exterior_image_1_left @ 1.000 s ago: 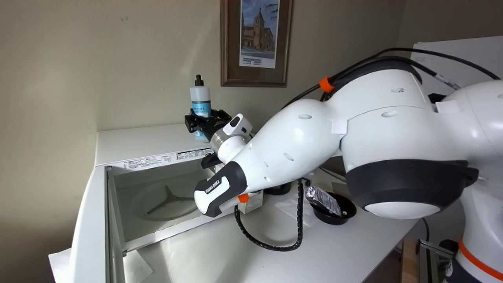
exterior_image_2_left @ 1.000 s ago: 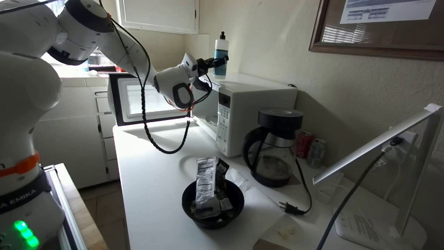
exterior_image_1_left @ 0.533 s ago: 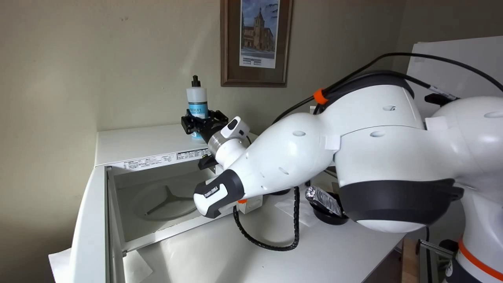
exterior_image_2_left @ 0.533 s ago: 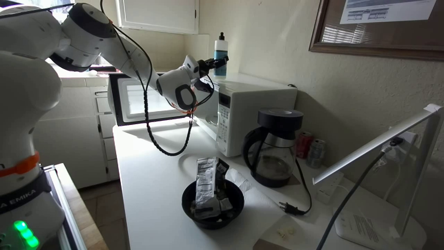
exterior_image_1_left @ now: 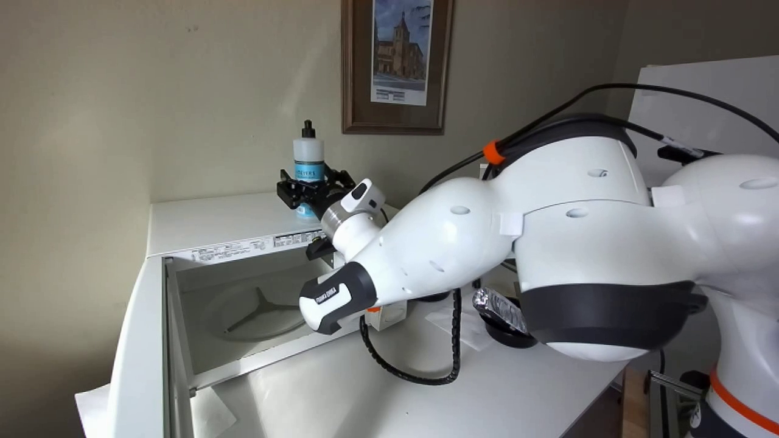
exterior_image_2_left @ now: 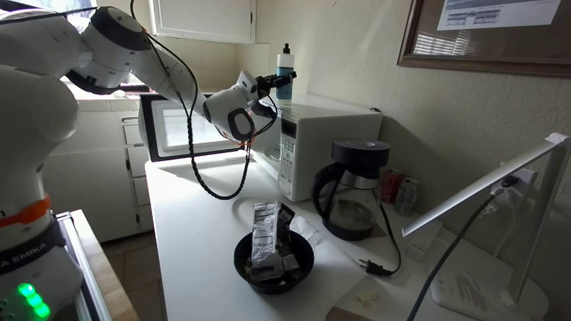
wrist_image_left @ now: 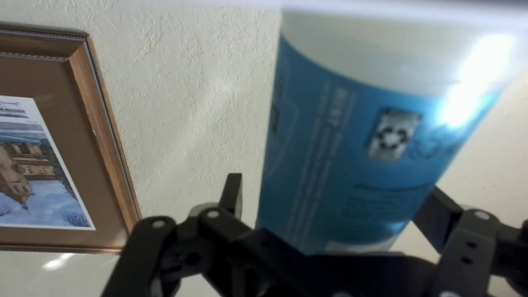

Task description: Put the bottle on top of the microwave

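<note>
The bottle (exterior_image_1_left: 309, 173), with a blue label and a dark pump cap, stands upright on the top of the white microwave (exterior_image_1_left: 207, 225), near its front edge. It shows in both exterior views. My gripper (exterior_image_1_left: 313, 184) is around its lower half, one finger on either side. In the wrist view the bottle (wrist_image_left: 350, 144) fills the space between the open jaws. A gap separates it from the left finger (wrist_image_left: 232, 194); the right finger lies close, and contact there cannot be told. The gripper partly hides the bottle's lower part.
The microwave door (exterior_image_1_left: 137, 353) hangs open on its hinge side. A coffee pot (exterior_image_2_left: 352, 191) stands beside the microwave, with two cans (exterior_image_2_left: 391, 185) behind. A black bowl (exterior_image_2_left: 274, 285) with a wrapper sits on the counter. A framed picture (exterior_image_1_left: 398, 121) hangs on the wall.
The jaws have spread away from the bottle. The bottle has come down slightly and shifted a little against the fingers. The arm's elbow has sunk lower.
</note>
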{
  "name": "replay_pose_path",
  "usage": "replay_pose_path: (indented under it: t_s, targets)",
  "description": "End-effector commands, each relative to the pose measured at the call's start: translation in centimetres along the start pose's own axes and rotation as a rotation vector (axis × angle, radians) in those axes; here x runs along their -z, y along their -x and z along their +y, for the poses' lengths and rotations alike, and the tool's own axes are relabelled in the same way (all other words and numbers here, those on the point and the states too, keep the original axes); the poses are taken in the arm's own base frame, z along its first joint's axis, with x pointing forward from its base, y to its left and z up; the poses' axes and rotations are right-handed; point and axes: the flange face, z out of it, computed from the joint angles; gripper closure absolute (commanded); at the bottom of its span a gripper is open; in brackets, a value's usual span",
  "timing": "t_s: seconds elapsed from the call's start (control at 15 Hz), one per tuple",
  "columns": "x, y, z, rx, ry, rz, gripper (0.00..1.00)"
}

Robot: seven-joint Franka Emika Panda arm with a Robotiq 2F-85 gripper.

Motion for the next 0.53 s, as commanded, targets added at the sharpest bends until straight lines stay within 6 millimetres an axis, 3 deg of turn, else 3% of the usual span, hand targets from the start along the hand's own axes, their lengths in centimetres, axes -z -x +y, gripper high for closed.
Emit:
replay_pose_path:
  t_s: [0.0, 0.47]
  targets:
    - [-0.1, -1.8, -0.7, -0.028, 0.001, 0.078, 0.00]
    - [0.8, -10.0, -1.5, -0.081, 0.111, 0.250, 0.00]
